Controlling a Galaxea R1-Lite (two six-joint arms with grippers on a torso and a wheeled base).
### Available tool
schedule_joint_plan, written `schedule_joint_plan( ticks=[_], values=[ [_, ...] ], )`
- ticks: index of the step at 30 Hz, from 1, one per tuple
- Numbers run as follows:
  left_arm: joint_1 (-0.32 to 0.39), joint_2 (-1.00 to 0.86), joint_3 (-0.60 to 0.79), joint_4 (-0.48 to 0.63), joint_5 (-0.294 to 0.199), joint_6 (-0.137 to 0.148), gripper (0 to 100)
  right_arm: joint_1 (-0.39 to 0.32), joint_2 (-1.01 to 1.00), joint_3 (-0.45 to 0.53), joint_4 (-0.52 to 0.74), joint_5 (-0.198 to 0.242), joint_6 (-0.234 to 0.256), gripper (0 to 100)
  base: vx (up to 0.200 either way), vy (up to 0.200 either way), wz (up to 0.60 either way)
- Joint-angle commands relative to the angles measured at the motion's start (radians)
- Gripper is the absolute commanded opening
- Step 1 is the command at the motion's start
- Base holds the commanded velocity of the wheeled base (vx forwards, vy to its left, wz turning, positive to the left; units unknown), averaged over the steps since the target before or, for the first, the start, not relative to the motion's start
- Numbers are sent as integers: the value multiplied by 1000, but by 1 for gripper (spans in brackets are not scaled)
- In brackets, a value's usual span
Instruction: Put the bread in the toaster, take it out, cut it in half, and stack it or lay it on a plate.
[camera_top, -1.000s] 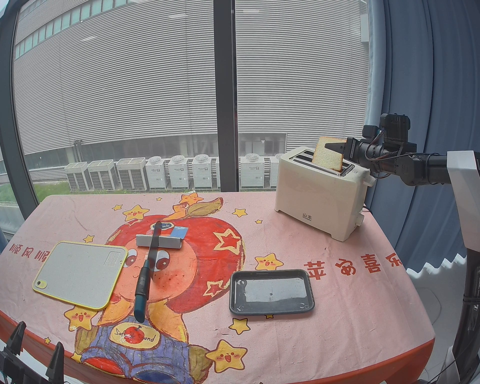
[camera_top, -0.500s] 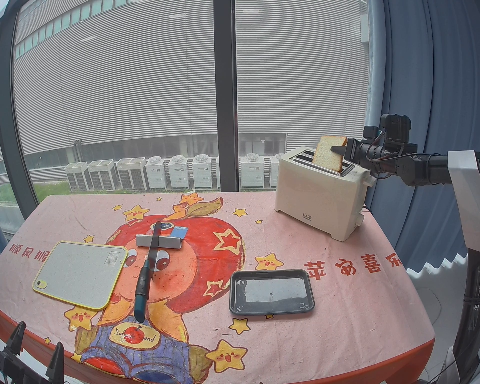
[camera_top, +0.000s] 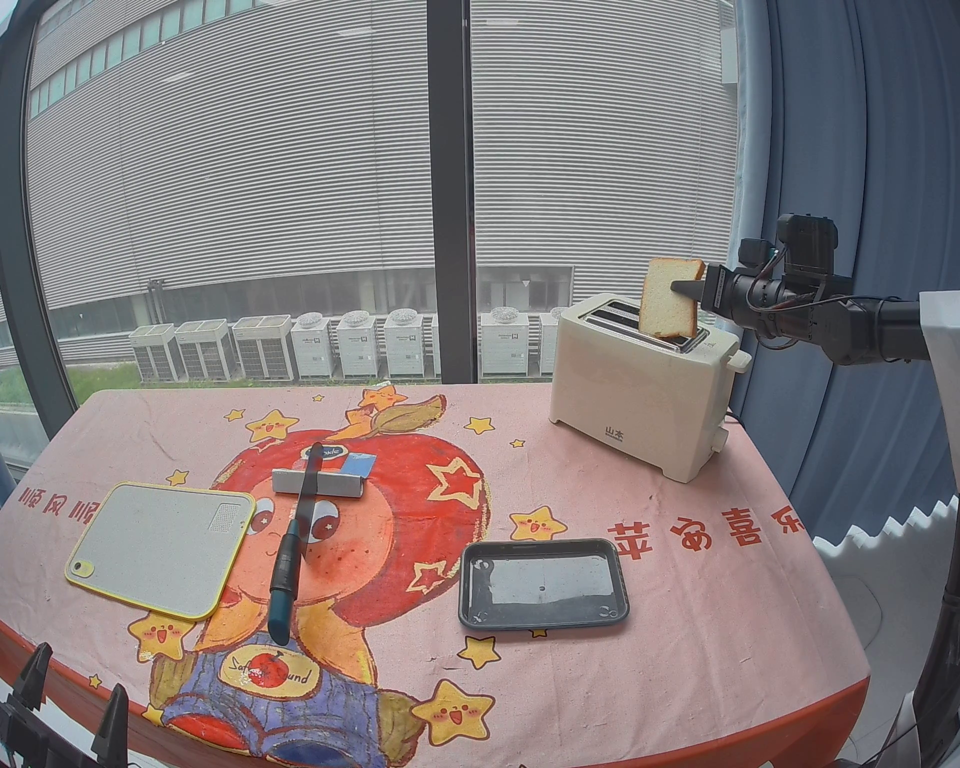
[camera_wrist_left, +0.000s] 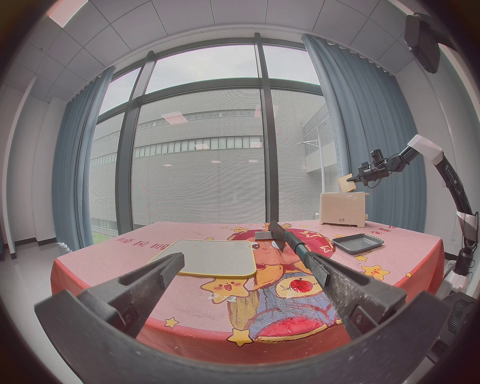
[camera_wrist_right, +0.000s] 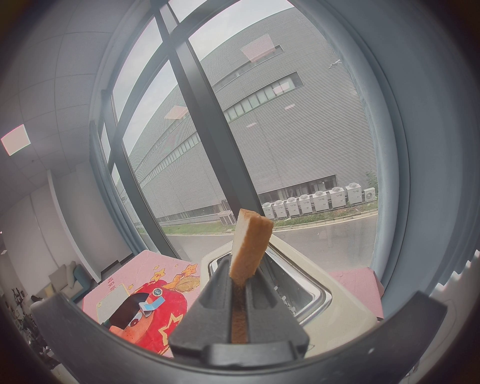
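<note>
A slice of bread (camera_top: 670, 298) hangs upright just above the cream toaster (camera_top: 640, 385) at the table's back right. My right gripper (camera_top: 688, 288) is shut on the bread's edge, its lower end level with the slot. The right wrist view shows the bread (camera_wrist_right: 250, 245) pinched between both fingers over the toaster slot (camera_wrist_right: 295, 290). A dark plate (camera_top: 543, 583) lies at the front middle. A knife (camera_top: 292, 545) rests on the cloth, blade on a small stand. My left gripper (camera_wrist_left: 245, 280) stands open, low off the table's front left corner.
A white cutting board (camera_top: 158, 545) with a yellow rim lies at the front left. A small grey and blue knife stand (camera_top: 322, 478) sits behind the knife. Windows run behind the table, and a blue curtain (camera_top: 850, 150) hangs right of the toaster.
My right gripper has lifted the bread up out of the toaster slot and turned it more upright. The left arm has not moved.
</note>
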Motion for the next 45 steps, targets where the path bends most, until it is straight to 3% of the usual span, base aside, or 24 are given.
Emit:
schedule_joint_plan(
  ticks=[1,4,5,9,16,33,45],
  values=[
    [0,0,16,0,0,0,100,4,-86,89,-42,1,-11,0,0,0,0],
    [0,0,16,0,0,0,100,4,-109,132,-107,1,-14,0,0,0,0],
    [0,0,16,0,0,0,100,4,-131,189,-197,1,-11,0,0,0,0],
    [0,0,16,0,0,0,100,6,-146,283,-340,-7,-8,0,0,0,0],
    [0,0,16,0,0,0,100,4,-206,402,-432,-7,-12,0,0,0,0],
    [0,0,16,0,0,0,100,18,-493,921,-793,-4,-18,0,0,0,0],
    [0,0,16,0,0,0,100,24,-649,1070,-843,-3,-18,0,0,0,0]
  ],
)
